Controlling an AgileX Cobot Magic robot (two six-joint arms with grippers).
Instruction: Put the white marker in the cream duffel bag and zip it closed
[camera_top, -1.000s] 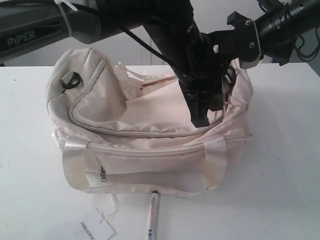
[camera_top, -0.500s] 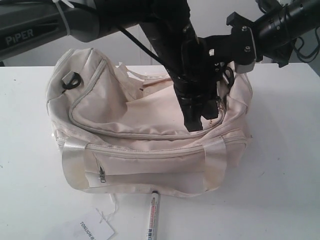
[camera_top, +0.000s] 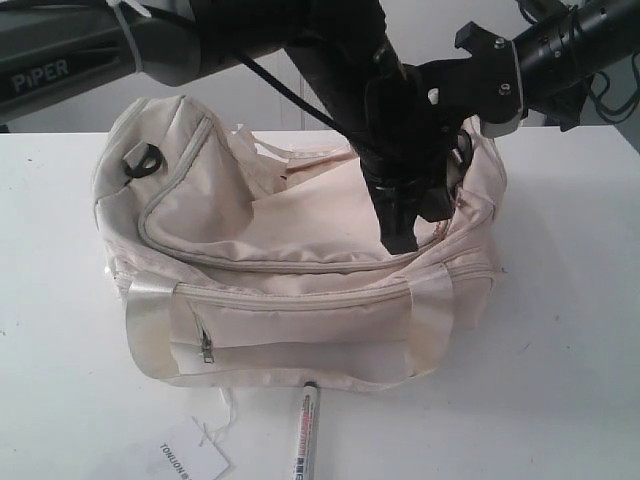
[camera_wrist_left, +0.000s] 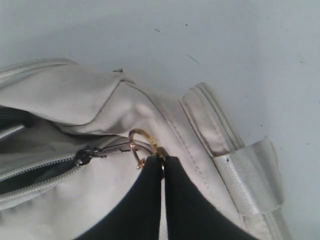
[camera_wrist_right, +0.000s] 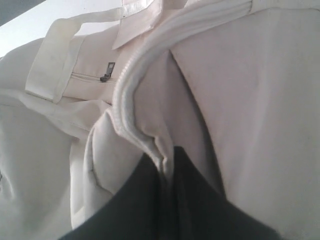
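Observation:
The cream duffel bag (camera_top: 270, 240) lies in the middle of the table. My left gripper (camera_top: 400, 238) reaches down onto its right end and is shut on the gold ring zip pull (camera_wrist_left: 142, 142), fingertips pinched together (camera_wrist_left: 162, 161). Beyond the slider (camera_wrist_left: 82, 157) the zip gapes, showing dark inside. My right gripper (camera_wrist_right: 167, 160) is shut on a fold of bag fabric (camera_wrist_right: 132, 112) at the bag's right end, mostly hidden behind the left arm in the exterior view. The white marker (camera_top: 305, 435) lies on the table in front of the bag, apart from both grippers.
A white paper tag (camera_top: 185, 462) with string lies on the table left of the marker. The satin handle (camera_top: 430, 320) hangs over the bag's front. Both arms cross above the bag's right half. The white table (camera_top: 570, 350) extends on both sides of the bag.
The left gripper with the zip pull swung slightly left half a second ago and is now back to the right. The right gripper keeps its hold on the fabric. The marker has not moved.

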